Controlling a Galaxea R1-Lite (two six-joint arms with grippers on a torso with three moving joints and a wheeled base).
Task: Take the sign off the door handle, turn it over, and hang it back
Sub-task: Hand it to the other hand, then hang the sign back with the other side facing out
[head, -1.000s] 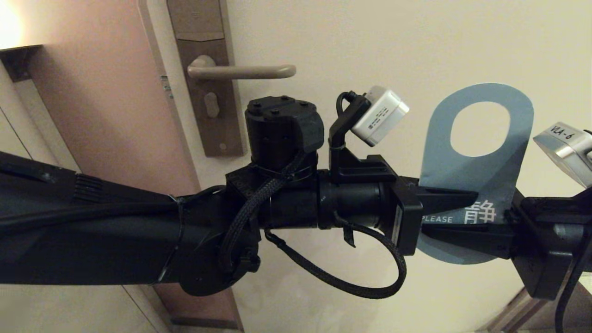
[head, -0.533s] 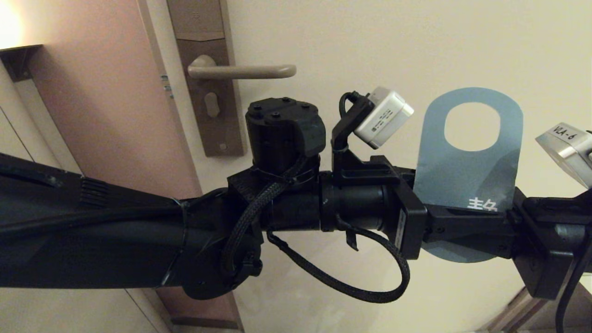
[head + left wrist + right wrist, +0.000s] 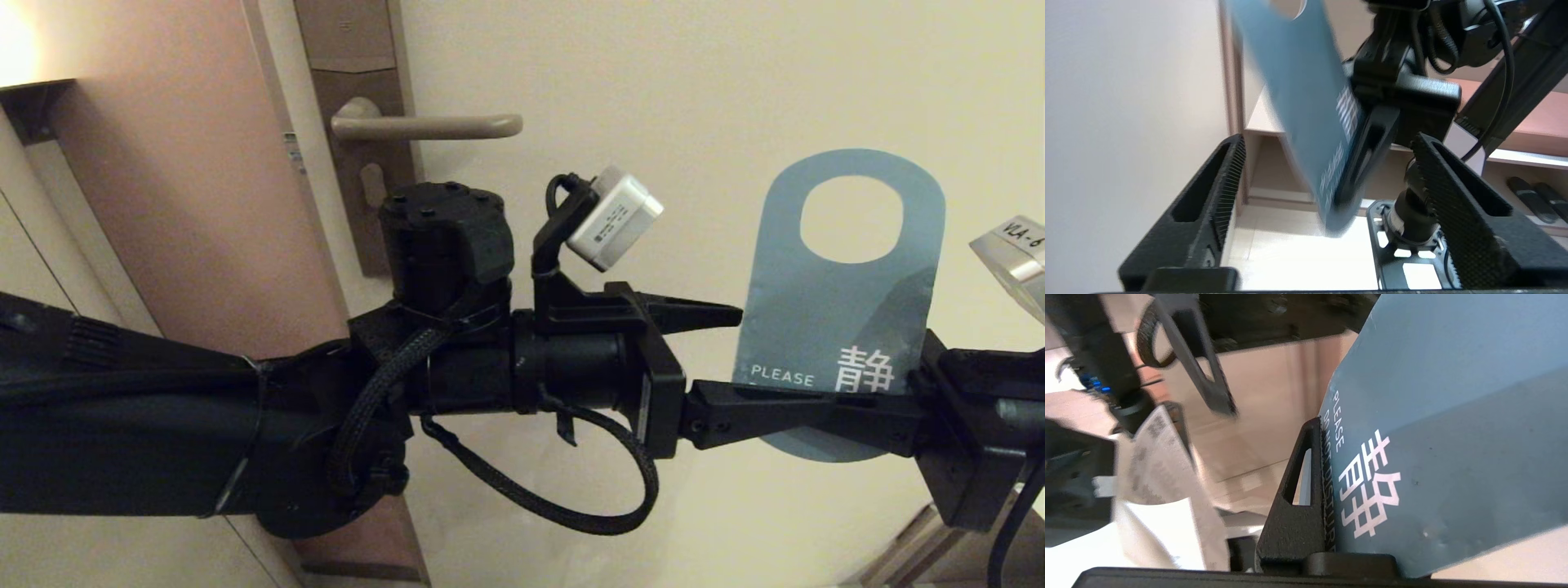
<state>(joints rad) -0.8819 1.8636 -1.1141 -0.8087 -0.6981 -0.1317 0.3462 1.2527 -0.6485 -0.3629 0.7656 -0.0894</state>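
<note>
Overhead, the sign [image 3: 816, 327] stood upright, teal side showing, well right of the door handle [image 3: 429, 126]. The right hand [image 3: 824, 404] was clamped on its lower part. The left hand [image 3: 739, 359] had its fingers spread, one above and one below, at the sign's left edge. From the left wrist, the sign [image 3: 1306, 102] hung between the parted fingers [image 3: 1216, 192]. From the right wrist, one finger [image 3: 1298, 498] pressed against the sign [image 3: 1445, 428].

Matte black left arm [image 3: 245, 441], braided cable loop [image 3: 571, 490], white wrist camera [image 3: 614, 218], ridged fingers [image 3: 1224, 192]
</note>
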